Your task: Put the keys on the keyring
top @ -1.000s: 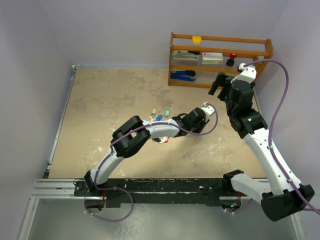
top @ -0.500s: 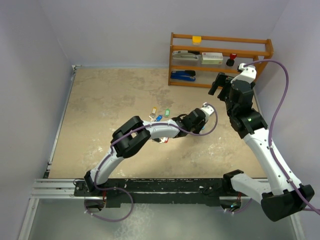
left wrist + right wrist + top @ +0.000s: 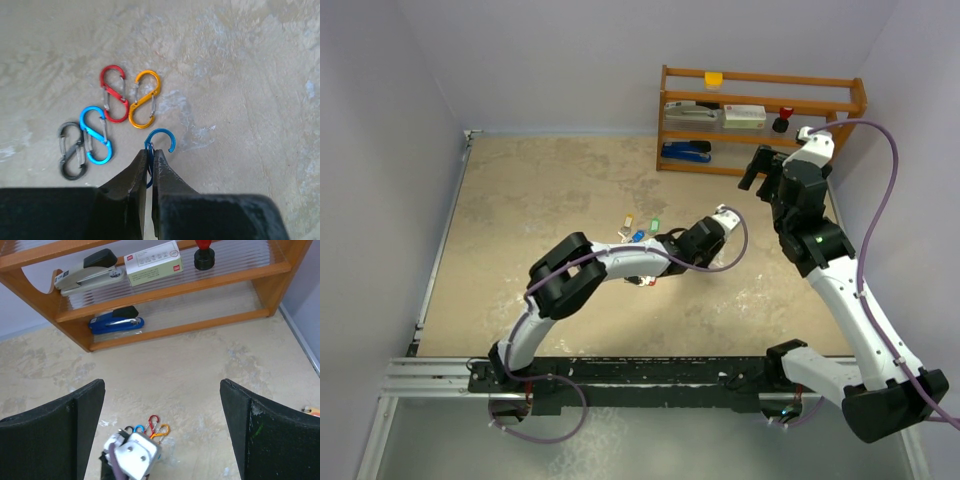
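At the centre of the worktop (image 3: 250, 75), your left claw (image 3: 149, 159) is pinched fully shut on the blue metal S-shaped clip (image 3: 161, 140). It seems to hold one loop only, so lift slowly, clear of the red S-shaped clip (image 3: 114, 92). The small keys with coloured plastic heads (image 3: 638, 236) lie just beyond the left arm. Your right claw (image 3: 162, 385) hangs wide open and empty.

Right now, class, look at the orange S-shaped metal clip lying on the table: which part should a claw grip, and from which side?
Probably grip the orange S-shaped metal clip by its far loop, coming straight down. It lies flat on the beige table, so no side approach gets under it, and the red S-shaped metal clip crowds its waist.
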Motion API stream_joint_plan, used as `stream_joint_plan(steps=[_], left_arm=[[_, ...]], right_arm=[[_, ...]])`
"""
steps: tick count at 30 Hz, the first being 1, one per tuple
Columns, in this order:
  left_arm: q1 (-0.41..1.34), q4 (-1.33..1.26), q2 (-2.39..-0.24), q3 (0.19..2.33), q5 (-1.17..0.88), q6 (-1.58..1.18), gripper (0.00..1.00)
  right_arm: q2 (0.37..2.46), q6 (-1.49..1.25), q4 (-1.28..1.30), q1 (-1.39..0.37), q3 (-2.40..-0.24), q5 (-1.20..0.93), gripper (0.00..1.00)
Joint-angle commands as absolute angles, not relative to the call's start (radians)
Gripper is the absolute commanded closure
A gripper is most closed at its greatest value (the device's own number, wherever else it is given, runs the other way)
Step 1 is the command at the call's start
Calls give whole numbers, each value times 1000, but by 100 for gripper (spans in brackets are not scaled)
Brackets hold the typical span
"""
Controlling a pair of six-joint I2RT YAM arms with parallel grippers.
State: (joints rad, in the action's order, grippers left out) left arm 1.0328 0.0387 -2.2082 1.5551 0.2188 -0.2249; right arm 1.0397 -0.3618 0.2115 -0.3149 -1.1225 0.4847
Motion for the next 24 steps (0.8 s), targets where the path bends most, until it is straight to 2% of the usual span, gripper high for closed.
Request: stream_joint_plan(steps=[1,7,15,20,24], left_arm=[[1028,54,-2041,1554,301,-207,100],[983,100,-1945,1516,362,-212,100],[808,86,-1789,1309,398,-297,100],[741,82,-1713,1213,435,-340,100],[692,62,-1656,1127,428,-393,100]], right_arm=[[1018,-339,179,-313,-1118,526,0],[1052,-338,193,-313,-1094,496,0],[1160,-307,186,-313,-1076,418,1],[1272,-298,161,-340,-1068,203,5],[1377,-285,148,-409,-1075,181,6]])
